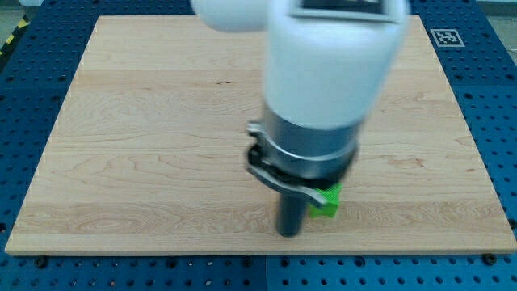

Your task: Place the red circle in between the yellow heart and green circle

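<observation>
The arm fills the middle of the view, and my tip (289, 233) rests on the wooden tabletop (145, 129) near its lower edge. There is no claw here to spread or press together — only a plain dark rod, so nothing can be pinched.

Just to the view's right of my tip, touching it or nearly so, sits a green block (326, 202). Most of it is hidden behind the rod and the clamp above, so I cannot tell its shape or whether it is the green circle of the task.

The red circle is not visible, nor is the yellow heart. They may lie behind the arm's white body, which covers much of the upper middle of the board — I cannot say.

As a judgement: such small blocks look light and rigid, and should slide easily on smooth wood. They can only be pushed, so contact belongs low on the side opposite the goal, in line with the block's centre; an off-centre push would likely spin a round piece away.
</observation>
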Action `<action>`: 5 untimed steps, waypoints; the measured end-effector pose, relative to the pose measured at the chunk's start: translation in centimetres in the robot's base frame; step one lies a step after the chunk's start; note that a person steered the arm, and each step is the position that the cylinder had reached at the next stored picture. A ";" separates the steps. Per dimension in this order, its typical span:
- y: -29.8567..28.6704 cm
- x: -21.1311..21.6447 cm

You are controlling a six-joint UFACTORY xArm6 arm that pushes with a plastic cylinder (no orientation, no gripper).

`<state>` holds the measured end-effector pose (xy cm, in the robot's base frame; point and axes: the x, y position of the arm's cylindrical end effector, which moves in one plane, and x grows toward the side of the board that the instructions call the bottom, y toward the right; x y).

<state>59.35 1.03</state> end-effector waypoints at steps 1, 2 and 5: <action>-4.3 -4.5; -5.9 -9.1; -0.6 -9.1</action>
<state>50.21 0.48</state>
